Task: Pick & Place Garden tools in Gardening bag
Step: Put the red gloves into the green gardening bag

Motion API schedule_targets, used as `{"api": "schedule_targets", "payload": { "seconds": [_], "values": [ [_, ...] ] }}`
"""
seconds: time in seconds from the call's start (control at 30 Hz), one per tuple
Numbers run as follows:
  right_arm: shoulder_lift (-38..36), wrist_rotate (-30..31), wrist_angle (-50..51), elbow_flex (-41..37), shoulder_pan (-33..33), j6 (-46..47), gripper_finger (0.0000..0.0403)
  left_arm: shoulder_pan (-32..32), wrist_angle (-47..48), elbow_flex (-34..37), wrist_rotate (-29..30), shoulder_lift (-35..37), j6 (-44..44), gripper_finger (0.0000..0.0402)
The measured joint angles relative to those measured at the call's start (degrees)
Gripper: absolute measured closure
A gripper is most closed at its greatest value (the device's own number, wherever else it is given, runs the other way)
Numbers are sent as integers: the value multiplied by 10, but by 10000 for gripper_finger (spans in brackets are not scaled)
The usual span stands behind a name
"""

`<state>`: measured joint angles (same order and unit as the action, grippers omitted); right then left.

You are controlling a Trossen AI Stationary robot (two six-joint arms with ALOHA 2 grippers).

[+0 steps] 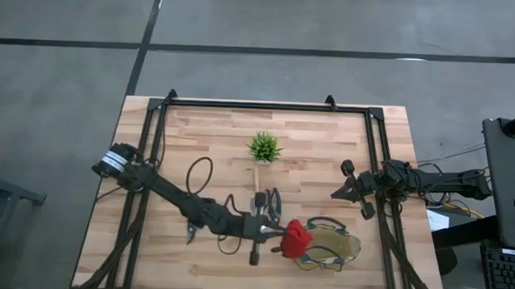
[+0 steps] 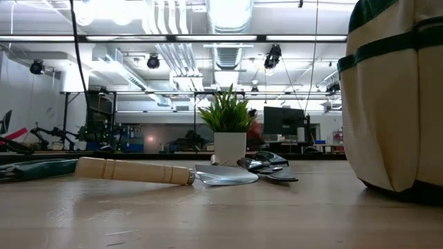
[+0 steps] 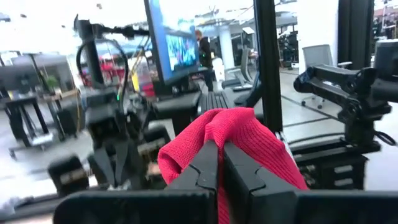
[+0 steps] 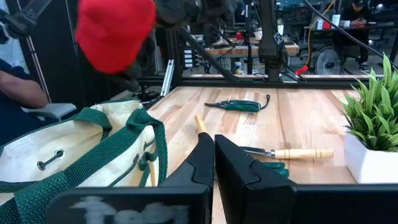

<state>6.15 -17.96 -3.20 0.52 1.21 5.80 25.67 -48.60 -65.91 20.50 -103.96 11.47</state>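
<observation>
My left gripper [image 1: 280, 235] is shut on a red glove [image 1: 295, 238] and holds it in the air at the left edge of the olive-tan gardening bag [image 1: 329, 249], which stands on the table with its mouth up. A wooden-handled trowel [image 1: 258, 181] and dark pruning shears [image 1: 272, 202] lie near the small potted plant [image 1: 263, 147]. Green-handled shears [image 4: 239, 104] lie farther left. My right gripper [image 1: 335, 193] is shut and empty above the table's right side. My left gripper pinches the red glove's bunched fabric [image 3: 239, 140] between its two fingers [image 3: 202, 167]. The glove bulges around and beyond the fingertips. It is lifted clear, above the bag's mouth [image 4: 115, 37]. Which part of the glove is pinched, I cannot tell.
A second wooden-handled trowel [image 4: 292, 153] lies next to the plant pot [image 4: 367, 165]. A dark cable loop [image 1: 200, 172] hangs from my left arm above the table's left half. A black frame [image 1: 268, 106] borders the table's far edge and sides. A person's arm [image 4: 18, 87] shows beyond the table.
</observation>
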Motion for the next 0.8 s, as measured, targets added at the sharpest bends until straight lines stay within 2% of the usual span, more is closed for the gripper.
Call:
{"api": "schedule_targets", "payload": {
  "seconds": [0.17, 0.5, 0.8],
  "values": [
    [0, 0, 0, 0, 0, 0, 394, -11, -4, -53, 0, -33, 35, 392],
    [0, 0, 0, 0, 0, 0, 394, -46, 10, -116, -16, -115, 40, 392],
    [0, 0, 0, 0, 0, 0, 394, -54, 13, -144, -30, -104, 53, 392]
  ]
}}
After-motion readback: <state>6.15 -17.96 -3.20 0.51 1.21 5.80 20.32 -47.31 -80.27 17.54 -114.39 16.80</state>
